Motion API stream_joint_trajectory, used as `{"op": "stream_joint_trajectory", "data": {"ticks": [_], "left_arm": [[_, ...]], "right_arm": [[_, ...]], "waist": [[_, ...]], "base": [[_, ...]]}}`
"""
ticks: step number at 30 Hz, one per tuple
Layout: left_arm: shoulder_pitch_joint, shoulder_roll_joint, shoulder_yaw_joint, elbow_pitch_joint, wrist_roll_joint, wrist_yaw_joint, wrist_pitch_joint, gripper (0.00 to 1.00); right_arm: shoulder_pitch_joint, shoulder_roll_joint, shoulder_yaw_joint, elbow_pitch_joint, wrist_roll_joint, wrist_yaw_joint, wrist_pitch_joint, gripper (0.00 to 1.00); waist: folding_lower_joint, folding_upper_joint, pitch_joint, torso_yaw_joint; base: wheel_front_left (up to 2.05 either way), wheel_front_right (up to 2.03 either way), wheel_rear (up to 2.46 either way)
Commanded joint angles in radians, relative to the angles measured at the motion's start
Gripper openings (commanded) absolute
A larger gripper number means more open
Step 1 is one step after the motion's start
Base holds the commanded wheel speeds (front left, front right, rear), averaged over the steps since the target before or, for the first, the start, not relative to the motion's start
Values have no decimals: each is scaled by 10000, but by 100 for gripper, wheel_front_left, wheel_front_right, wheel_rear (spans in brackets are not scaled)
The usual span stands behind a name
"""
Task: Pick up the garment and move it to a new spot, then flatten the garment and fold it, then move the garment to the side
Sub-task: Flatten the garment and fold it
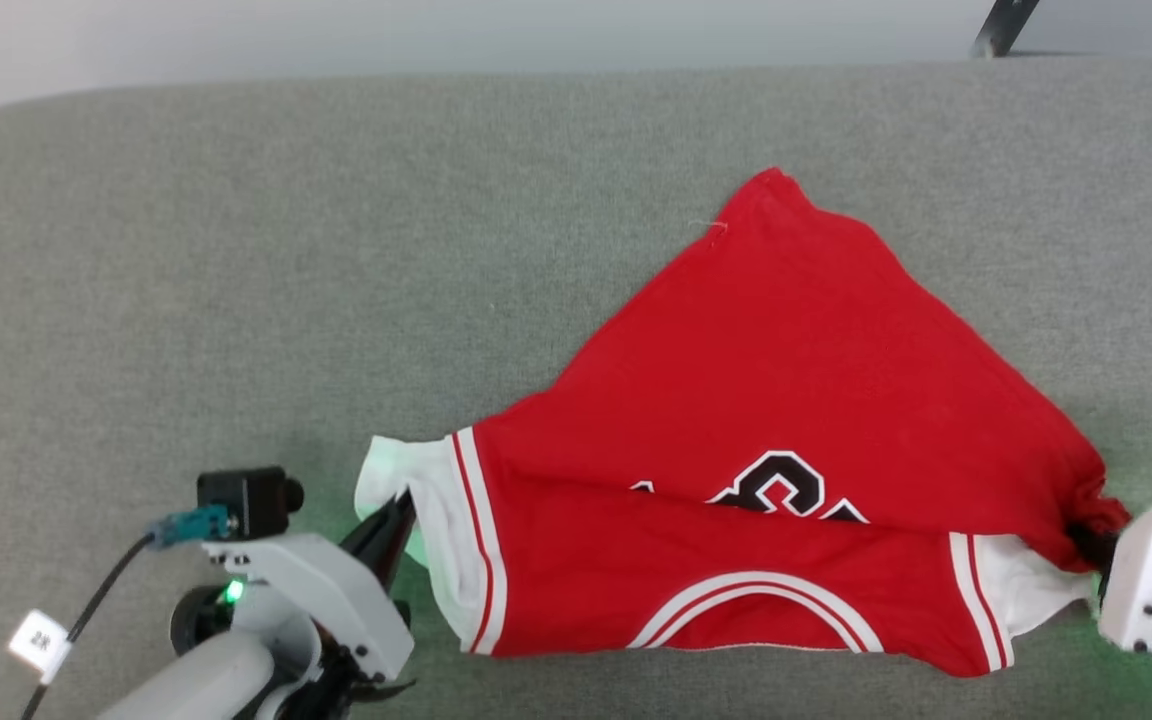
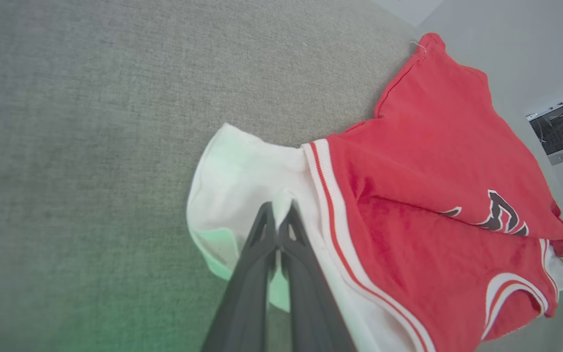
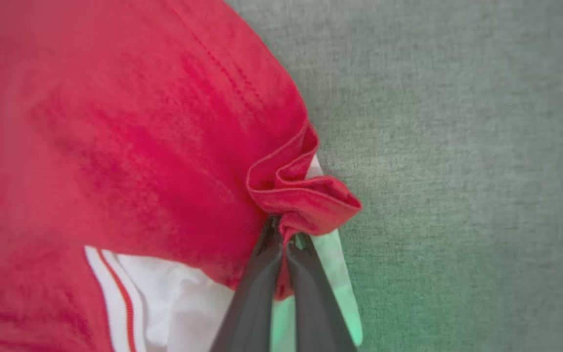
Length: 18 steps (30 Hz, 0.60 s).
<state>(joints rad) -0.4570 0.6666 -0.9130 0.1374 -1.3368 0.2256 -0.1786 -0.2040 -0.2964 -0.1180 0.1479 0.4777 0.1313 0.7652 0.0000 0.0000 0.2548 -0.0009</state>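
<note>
Dark fingers (image 2: 254,254) of the left gripper (image 1: 402,505), seen at the lower left of the head view, are pinched shut on a white sleeve of the garment (image 1: 786,380). The garment is spread, partly folded over, on the grey cloth surface (image 1: 236,250) from lower centre to right. At the lower right edge, the right gripper (image 1: 1088,540) is clamped on bunched red fabric.

garment (image 1: 786,350) lettering (image 1: 776,490): half under fold | right hand (image 1: 1088,543): cut by edge
</note>
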Motion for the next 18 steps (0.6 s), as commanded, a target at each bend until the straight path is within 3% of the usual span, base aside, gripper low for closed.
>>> {"op": "stream_joint_trajectory", "data": {"ticks": [1, 9, 10, 11, 15, 18], "left_arm": [[-237, -13, -19, -92, 116, 47, 79, 0], [-618, -281, -155, -13, 268, -3, 269, 0], [-608, -304, -171, 35, 270, -21, 263, 0], [-578, -331, -186, 81, 265, -46, 247, 0], [-295, -444, -239, 247, 163, -98, 188, 0], [-80, -487, -272, 346, 79, -138, 106, 0]], "right_arm": [[-362, 81, 87, 616, -284, -16, 39, 0], [-1809, 231, 674, 4104, -962, -90, 638, 0], [-1971, 148, 625, 4382, -1076, -98, 785, 47], [-2141, 32, 710, 4605, -1222, -99, 1103, 100], [-2859, -373, 1344, 4111, -1100, -65, 2272, 100], [-3321, -877, 1730, 2902, -719, -19, 3325, 100]], "waist": [[0, 0, 449, 67], [0, 0, 722, 302], [0, 0, 655, 316], [0, 0, 554, 331], [0, 0, 97, 319], [0, 0, -286, 310]], "base": [[0, 0, 0], [0, 0, 0], [0, 0, 0], [0, 0, 0], [0, 0, 0], [0, 0, 0]]}}
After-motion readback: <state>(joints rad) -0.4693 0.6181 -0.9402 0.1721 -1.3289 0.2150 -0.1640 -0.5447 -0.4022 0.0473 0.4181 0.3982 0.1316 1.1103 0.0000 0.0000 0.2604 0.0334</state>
